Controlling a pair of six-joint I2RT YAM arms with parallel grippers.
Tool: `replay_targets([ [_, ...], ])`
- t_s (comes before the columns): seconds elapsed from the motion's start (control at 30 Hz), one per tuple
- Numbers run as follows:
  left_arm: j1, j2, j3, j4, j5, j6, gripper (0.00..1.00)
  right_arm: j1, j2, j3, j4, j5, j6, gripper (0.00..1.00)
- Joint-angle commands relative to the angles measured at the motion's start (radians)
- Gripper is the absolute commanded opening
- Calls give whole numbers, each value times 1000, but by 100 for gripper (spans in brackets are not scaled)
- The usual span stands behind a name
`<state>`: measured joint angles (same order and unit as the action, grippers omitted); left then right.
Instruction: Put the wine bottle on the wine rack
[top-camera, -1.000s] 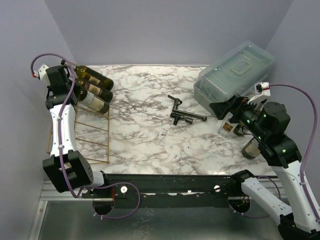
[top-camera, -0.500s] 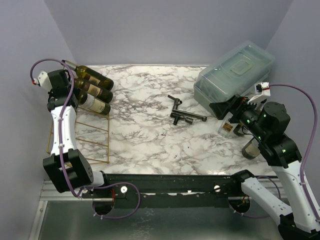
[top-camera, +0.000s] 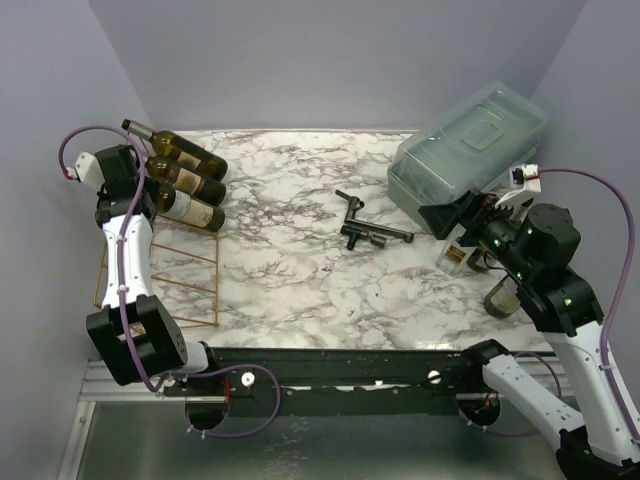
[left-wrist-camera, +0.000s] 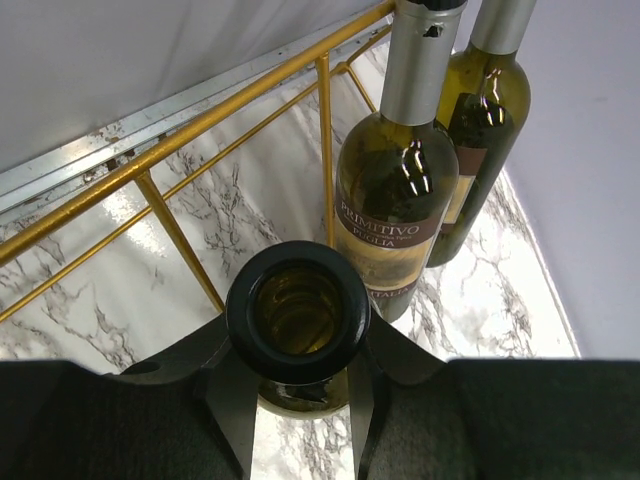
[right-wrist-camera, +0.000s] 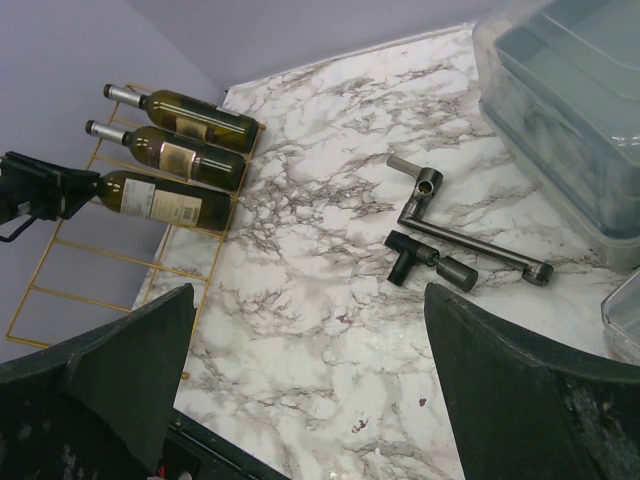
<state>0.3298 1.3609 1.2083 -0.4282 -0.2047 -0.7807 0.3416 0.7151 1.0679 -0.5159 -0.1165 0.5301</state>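
While the left fingers are closed on either side of the neck of the wine bottle, just under its open dark mouth, the bottle lies on its side across the far end of the wine rack. That rack of gold wire stands at the left edge of the marble bench, close to the left wall. The held bottle is the nearest of three: two other bottles lie just beyond it, side by side, all with their necks pointing left and their bases to the right. From the left wrist, the label of the next one reads PRIMITIVO. The nearer tiers of the rack are bare wire.

Well apart, at the right side of the bench, the right fingers are spread wide and grip nothing, held above the surface. Beyond them, at the far right corner, sits a translucent grey lidded box. A dark metal tool lies on the marble near the middle, just left of the box.
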Motion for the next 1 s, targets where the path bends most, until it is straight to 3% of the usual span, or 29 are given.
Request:
replay_targets([
  [0.0, 20, 3, -38, 72, 91, -72, 0, 7, -4, 1, 20, 6, -4, 100],
  [0.47, 32, -16, -84, 57, 55, -71, 0, 7, -8, 12, 16, -5, 7, 100],
  [0.5, 34, -12, -76, 45, 53, -61, 3, 7, -7, 11, 14, -6, 8, 100],
  [0.63, 35, -10, -66, 9, 31, -57, 31, 6, -8, 6, 17, -12, 13, 100],
  [0.8, 43, -16, -80, 6, 23, -72, 43, 6, -15, 0, 19, -15, 19, 100],
  [0.97, 49, -21, -79, -1, 18, -87, 48, 6, -23, 0, 12, -12, 20, 100],
])
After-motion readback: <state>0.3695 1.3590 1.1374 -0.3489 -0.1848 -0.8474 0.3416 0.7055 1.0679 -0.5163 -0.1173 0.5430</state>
